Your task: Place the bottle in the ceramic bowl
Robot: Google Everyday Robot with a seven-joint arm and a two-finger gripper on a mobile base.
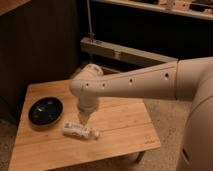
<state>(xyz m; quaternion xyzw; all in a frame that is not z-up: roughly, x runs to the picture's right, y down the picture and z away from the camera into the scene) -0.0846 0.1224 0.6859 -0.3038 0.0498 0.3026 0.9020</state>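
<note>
The bottle (79, 130), small, whitish, with a pale label, lies on its side on the wooden table (122, 125), its cap end pointing right. The ceramic bowl (45, 111), shallow, round and glossy black, stands to the left of it, apart from it and with nothing in it. My gripper (82, 119) hangs down from the big white arm (135, 87), well above the bottle's middle and to the right of the bowl. The arm's wrist hides part of the table behind it.
The table's front edge (90, 160) and right edge (152, 127) are near. Dark cabinets and a low shelf (120, 52) stand behind the table. Speckled floor (165, 112) lies to the right.
</note>
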